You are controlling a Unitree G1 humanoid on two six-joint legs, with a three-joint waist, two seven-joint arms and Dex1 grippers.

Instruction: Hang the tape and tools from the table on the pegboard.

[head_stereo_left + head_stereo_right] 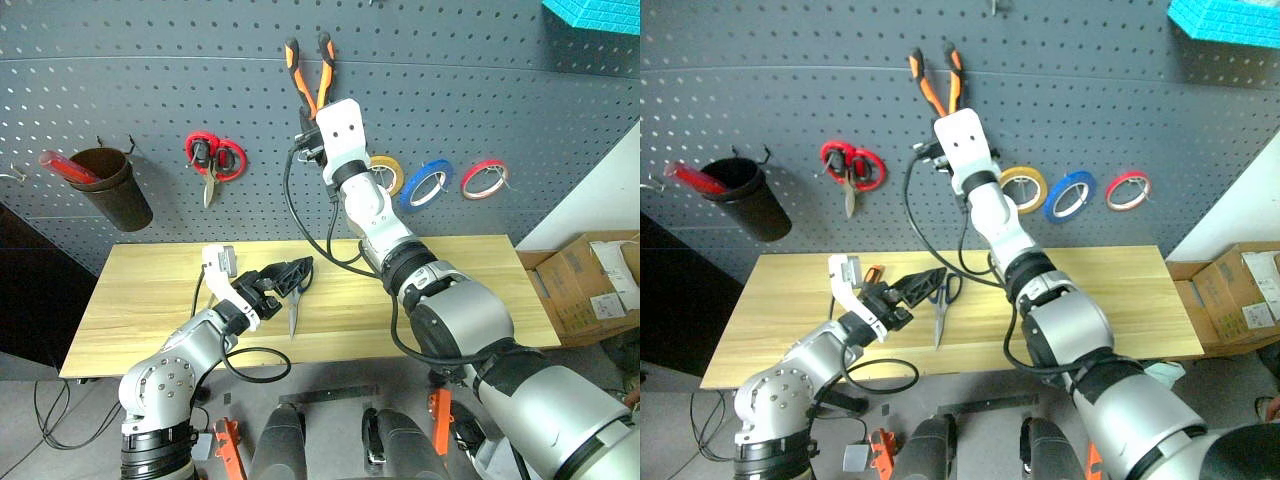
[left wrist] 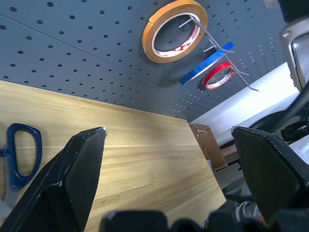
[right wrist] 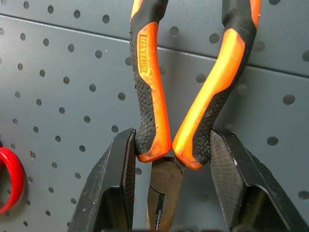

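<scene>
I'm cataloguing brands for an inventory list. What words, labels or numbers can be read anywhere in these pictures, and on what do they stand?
"GREENER": raised letters running along one orange-and-black rubber handle of the pliers, which the right gripper holds by the lower handles against the dark grey pegboard.
Red print inside the yellow tape roll: too blurred to read.
Labels on the cardboard boxes: too small to read.
</scene>
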